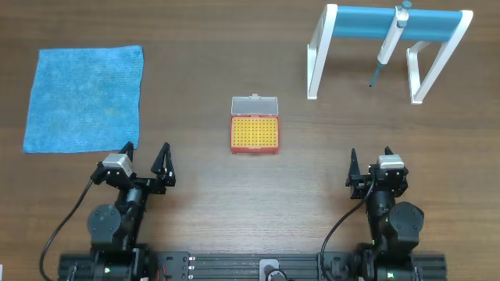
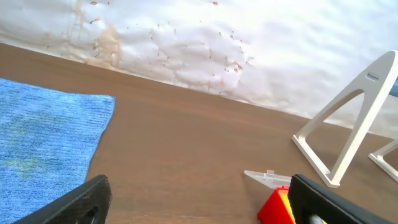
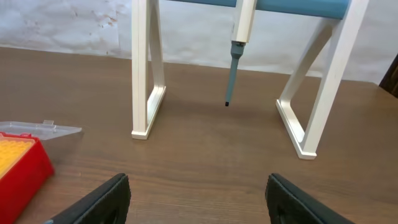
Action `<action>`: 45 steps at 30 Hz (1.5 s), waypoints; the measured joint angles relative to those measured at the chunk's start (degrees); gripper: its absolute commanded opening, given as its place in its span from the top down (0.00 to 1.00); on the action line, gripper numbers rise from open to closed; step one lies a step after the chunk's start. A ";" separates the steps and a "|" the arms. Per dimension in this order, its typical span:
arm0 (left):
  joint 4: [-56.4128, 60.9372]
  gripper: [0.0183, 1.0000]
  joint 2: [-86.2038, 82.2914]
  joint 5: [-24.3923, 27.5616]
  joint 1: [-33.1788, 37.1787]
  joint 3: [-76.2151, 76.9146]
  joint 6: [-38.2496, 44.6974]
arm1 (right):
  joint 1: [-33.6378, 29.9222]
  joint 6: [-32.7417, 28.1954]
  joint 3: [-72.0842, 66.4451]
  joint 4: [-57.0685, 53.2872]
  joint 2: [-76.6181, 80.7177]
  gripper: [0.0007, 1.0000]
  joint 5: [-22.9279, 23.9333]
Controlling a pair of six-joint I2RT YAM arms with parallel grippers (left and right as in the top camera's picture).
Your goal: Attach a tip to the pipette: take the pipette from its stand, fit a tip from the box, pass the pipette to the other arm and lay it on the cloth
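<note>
Pipette (image 1: 388,48) hung on its stand (image 1: 359,22) — left gripper (image 1: 147,150) and right gripper (image 1: 369,154) sat far back, both spread wide, holding nothing.

Table (image 1: 312,187) btwn right claw (image 1: 369,151) & stand (image 1: 316,66) seems open; tip box (image 1: 255,133) aside.

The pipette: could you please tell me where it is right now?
The pipette hangs from the stand at the top view's upper right, beyond the right claw and right of the tip box.
</note>
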 measured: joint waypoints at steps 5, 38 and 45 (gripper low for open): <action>0.00 0.08 0.00 0.00 0.00 0.00 0.00 | 0.00 0.00 0.00 0.00 0.00 0.30 0.02; 0.02 0.08 0.00 0.00 0.00 0.00 0.00 | 0.00 0.00 0.00 0.00 0.00 0.30 0.02; 0.02 0.08 0.00 0.00 0.00 0.00 0.00 | 0.00 3.17 0.11 2.75 3.87 0.30 0.04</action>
